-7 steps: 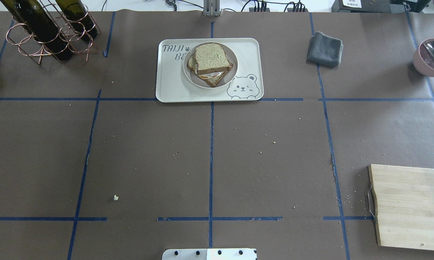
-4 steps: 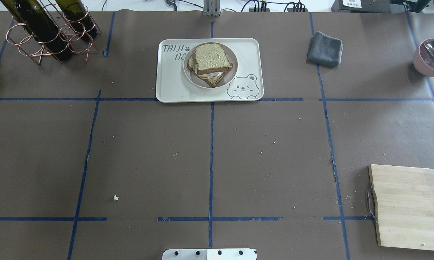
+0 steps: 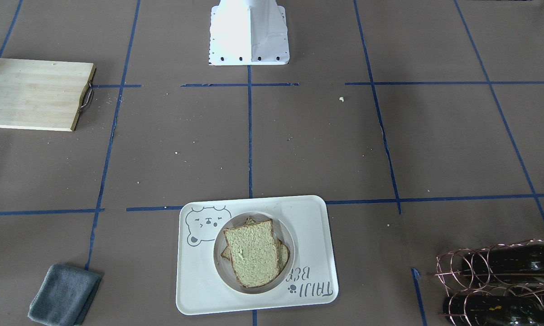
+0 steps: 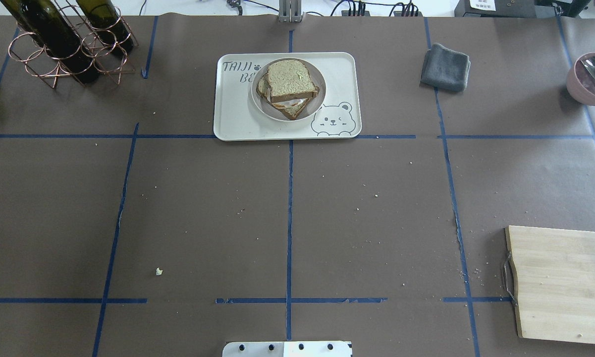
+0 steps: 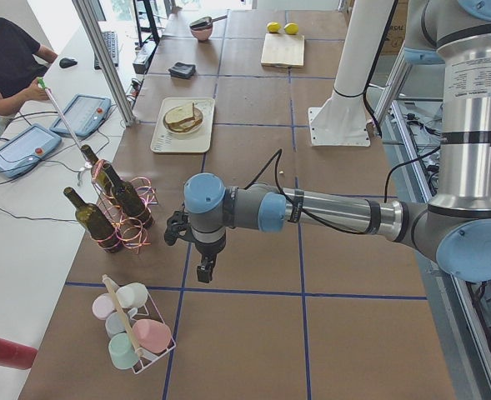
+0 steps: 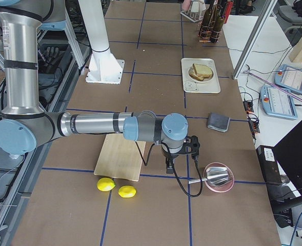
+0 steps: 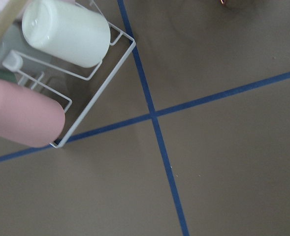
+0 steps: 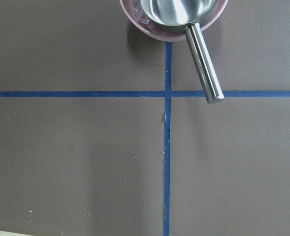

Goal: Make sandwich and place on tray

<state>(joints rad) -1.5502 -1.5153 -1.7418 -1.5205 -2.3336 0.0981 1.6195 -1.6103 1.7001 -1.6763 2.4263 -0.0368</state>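
Observation:
The sandwich (image 4: 290, 84), two tan bread slices with white egg showing between them, lies on a small round plate on the cream bear tray (image 4: 238, 124) at the table's far middle. It also shows in the front-facing view (image 3: 252, 253) on the tray (image 3: 194, 290). My left gripper (image 5: 202, 268) hangs over the table's left end near the wine rack, far from the tray. My right gripper (image 6: 169, 166) hangs over the right end near the pink bowl. Both show only in the side views, so I cannot tell whether they are open or shut.
A copper wine rack with bottles (image 4: 64, 44) stands far left. A grey cloth (image 4: 445, 67) and a pink bowl with a metal scoop (image 4: 592, 77) are far right. A wooden cutting board (image 4: 565, 282) is near right. A cup rack (image 7: 61, 73) and two lemons (image 6: 115, 187) sit at the ends.

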